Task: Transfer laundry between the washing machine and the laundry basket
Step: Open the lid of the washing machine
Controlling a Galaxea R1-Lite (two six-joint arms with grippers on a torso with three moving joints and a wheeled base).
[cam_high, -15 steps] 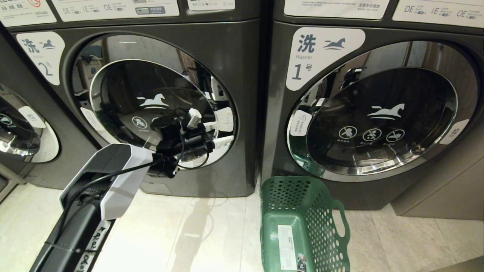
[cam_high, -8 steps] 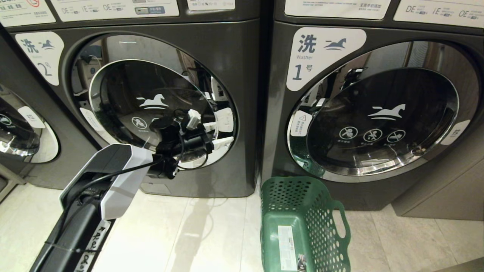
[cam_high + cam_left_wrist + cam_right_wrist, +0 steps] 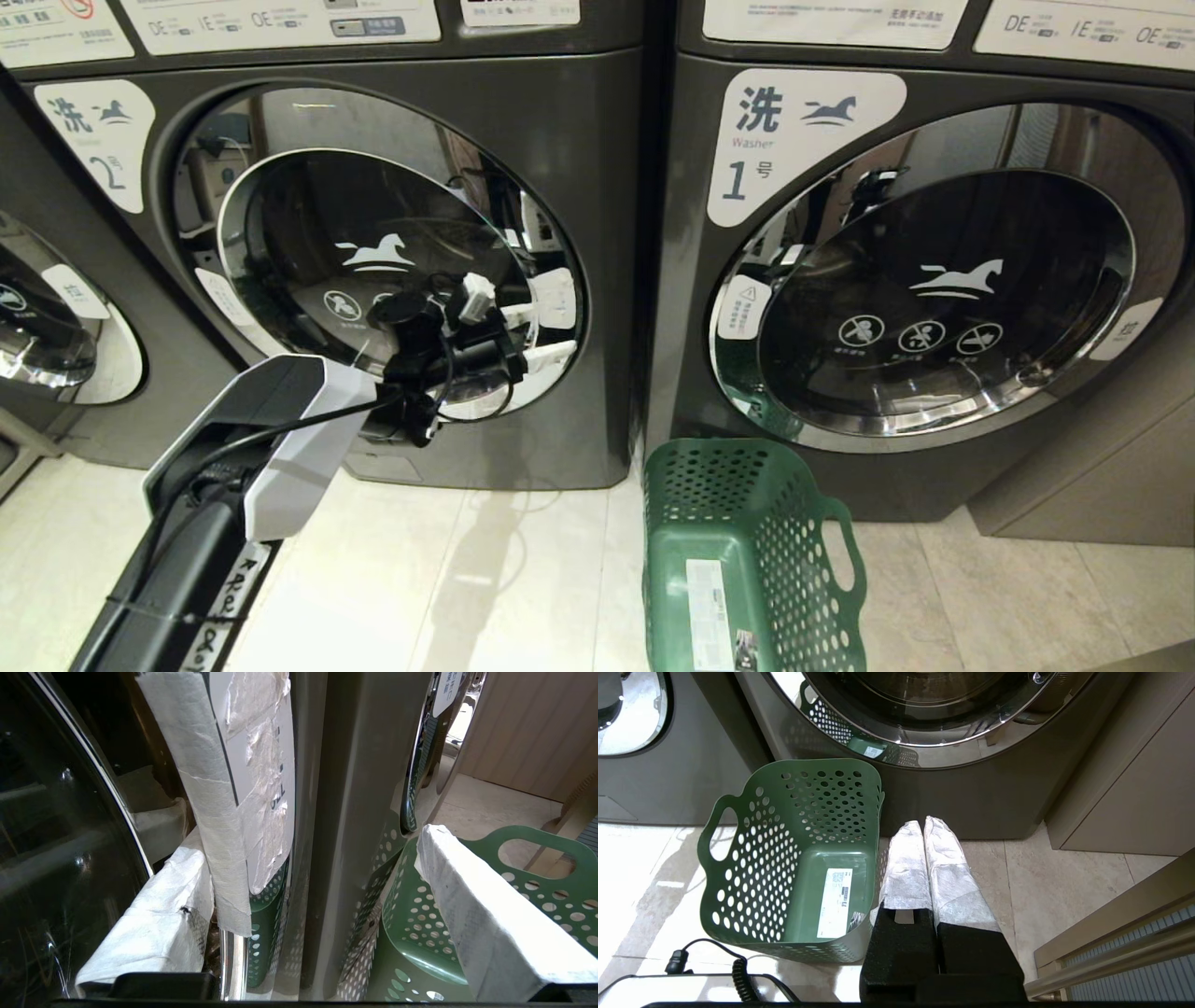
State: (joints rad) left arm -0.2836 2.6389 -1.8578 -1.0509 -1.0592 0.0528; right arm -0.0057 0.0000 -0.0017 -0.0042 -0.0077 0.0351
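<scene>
One green, hole-sided laundry basket (image 3: 747, 560), seemingly empty

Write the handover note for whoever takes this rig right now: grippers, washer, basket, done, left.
Left gripper: open, at the right-hand rim of the door of washing machine 2, holding nothing.
Right gripper: shut, empty, parked low beside the laundry basket.
Basket: on the floor in front of machine 1, empty; only a sticker inside.
Door of machine 2 closed. No laundry in view.
Done: nothing moved.
Left: open the door, transfer the laundry.
</scene>
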